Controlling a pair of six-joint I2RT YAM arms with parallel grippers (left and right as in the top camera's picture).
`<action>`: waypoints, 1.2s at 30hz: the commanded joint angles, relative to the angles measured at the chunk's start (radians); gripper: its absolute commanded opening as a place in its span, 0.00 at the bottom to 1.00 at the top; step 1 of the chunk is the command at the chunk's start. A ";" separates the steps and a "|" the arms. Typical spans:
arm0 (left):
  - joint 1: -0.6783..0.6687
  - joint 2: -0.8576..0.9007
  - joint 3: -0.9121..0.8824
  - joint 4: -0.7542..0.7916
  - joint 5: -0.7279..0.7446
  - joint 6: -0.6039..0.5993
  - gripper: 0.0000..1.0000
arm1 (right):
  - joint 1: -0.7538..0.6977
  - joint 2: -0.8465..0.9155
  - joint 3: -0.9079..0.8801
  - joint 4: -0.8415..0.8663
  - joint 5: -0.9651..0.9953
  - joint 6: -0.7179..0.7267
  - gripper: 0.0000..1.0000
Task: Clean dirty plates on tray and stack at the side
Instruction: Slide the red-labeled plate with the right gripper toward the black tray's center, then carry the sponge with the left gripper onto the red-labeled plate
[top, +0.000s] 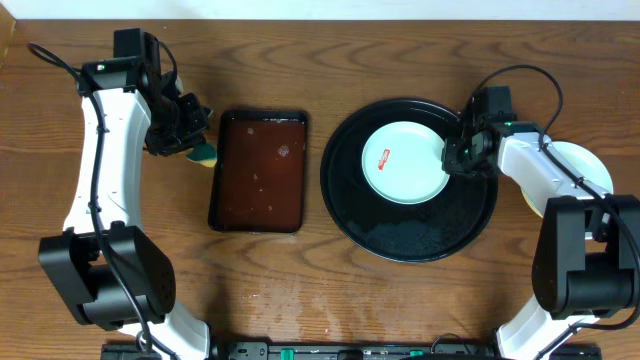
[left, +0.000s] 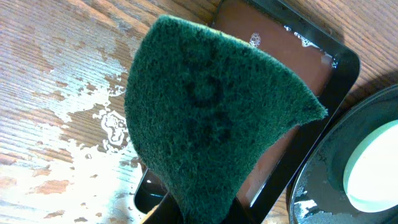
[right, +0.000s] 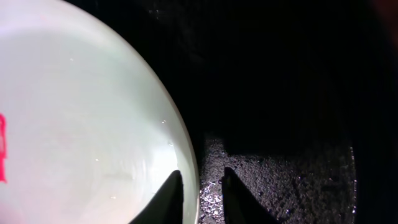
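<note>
1. plates: three in all; one mint-white plate (top: 405, 165) lies on the black tray (top: 400, 240), above and left of the tray's middle in the overhead view, with one red smear (top: 381, 158) near its left side; two more lie off the tray on the wood at the right, a pale plate (top: 582, 160) and a yellow plate (top: 533, 198) of which only a sliver shows; both are partly under the right arm
2. trays: two, the round black one and a rectangular brown tray (top: 258, 185) just to its left, not touching; one sponge (top: 203, 153)
3. grippers: left gripper (top: 193, 142) is pressed together on the green-and-yellow sponge, over the wood by the brown tray's upper left corner; right gripper (top: 458, 158) straddles the mint plate's right rim, one of its fingers (right: 169, 198) over the plate and the other over the tray, the gap narrow; cannot tell whether it pinches
4. edges and room: the black tray's lower and right parts are bare and wet-speckled; open tabletop (top: 300, 60) lies above and below both trays
5. around: water splashes (left: 106, 121) lie on the wood beside the sponge; the brown tray is wet
</note>
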 joint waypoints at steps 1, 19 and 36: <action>-0.002 0.002 -0.006 0.001 -0.013 -0.006 0.09 | 0.006 0.011 -0.027 0.011 0.001 -0.006 0.11; -0.145 0.002 -0.006 0.139 -0.014 -0.032 0.08 | 0.006 0.010 -0.027 0.032 -0.050 -0.006 0.01; -0.574 0.072 -0.008 0.369 -0.021 -0.100 0.08 | 0.006 0.010 -0.027 0.028 -0.050 -0.006 0.01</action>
